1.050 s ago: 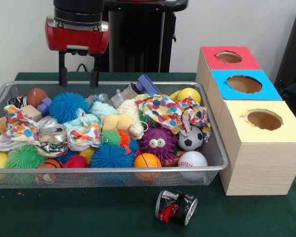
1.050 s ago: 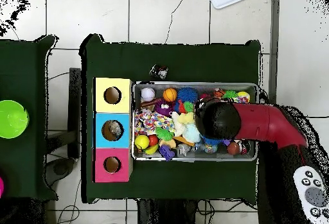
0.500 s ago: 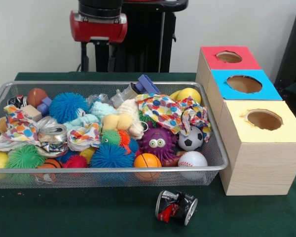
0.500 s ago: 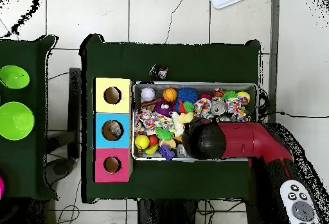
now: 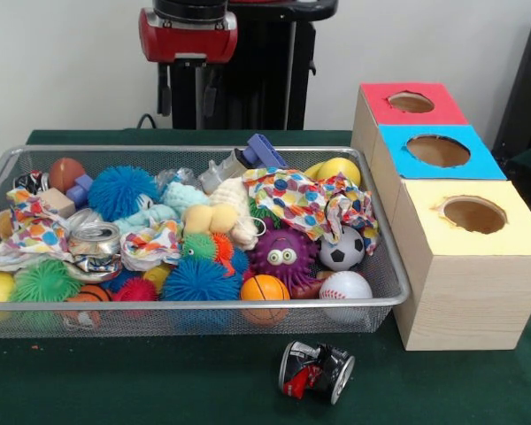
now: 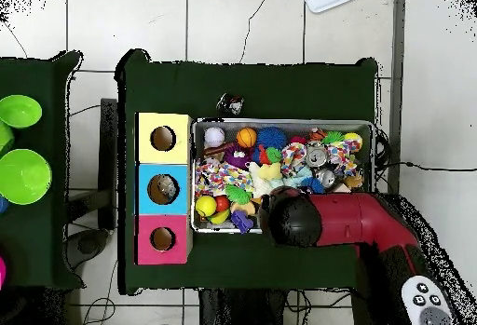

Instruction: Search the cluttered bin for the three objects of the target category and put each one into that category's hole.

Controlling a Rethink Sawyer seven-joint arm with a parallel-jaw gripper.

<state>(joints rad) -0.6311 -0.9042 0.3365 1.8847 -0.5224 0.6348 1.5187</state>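
- Plainly, the red and black gripper is held high over the far side of the silver wire-mesh bin. Its jaws are spread and nothing is held.
- The target category cannot be told. Most candidates lie heaped in the bin, so a wrong pick is likely.
- The crumpled spotted paper near the bin's right end could be snagged along with a toy.
- Round balls such as the orange basketball at the near edge could be squeezed out of the jaws.
- A dented black and red can lies on the green-covered table outside the bin and may be missed.
- A drop could miss the yellow-topped wooden box's hole and roll away.
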